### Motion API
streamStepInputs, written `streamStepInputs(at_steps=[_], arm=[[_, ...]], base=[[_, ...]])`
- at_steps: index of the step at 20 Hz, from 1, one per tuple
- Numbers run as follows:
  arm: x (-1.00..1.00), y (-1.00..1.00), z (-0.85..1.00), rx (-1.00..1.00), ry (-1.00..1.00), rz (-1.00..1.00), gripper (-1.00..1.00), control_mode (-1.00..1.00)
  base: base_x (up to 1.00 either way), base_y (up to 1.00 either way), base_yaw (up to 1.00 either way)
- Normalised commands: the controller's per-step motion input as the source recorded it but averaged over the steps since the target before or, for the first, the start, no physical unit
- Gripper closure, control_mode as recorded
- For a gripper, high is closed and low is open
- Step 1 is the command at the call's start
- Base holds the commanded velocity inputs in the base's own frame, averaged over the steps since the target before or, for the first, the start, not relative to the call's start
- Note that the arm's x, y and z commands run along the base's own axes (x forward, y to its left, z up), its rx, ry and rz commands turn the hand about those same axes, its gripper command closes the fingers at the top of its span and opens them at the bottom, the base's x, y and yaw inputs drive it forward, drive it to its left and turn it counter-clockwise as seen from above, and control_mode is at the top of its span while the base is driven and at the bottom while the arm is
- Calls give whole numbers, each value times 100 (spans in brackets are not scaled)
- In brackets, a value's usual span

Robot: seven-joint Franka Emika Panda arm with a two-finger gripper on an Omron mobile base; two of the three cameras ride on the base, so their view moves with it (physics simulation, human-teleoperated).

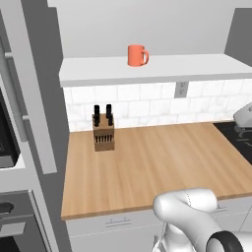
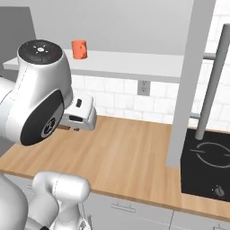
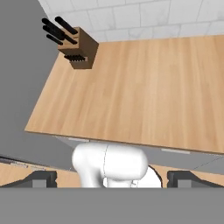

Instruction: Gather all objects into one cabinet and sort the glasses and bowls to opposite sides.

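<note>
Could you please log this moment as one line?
claw: open, empty | orange mug: on shelf | knife block: on counter

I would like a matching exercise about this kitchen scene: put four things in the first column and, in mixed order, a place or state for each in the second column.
Column 1:
1. orange mug
2. knife block
3. hob
4. pincer

Column 2:
A. at the right end of the wooden counter
B. open, holding nothing
C. on the white shelf
D. on the wooden counter, near the tiled wall

Pairs: 1-C, 2-D, 3-A, 4-B
</note>
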Motion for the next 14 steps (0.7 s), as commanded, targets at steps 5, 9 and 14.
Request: streamStepInputs(at_steps=[5, 9, 14], arm=[[0, 0, 0, 0, 0, 0, -100, 100], [0, 0, 0, 0, 0, 0, -100, -100], [-1, 1, 16, 9, -9, 3, -100, -100]], base=[[0, 0, 0], [0, 0, 0], [0, 0, 0]])
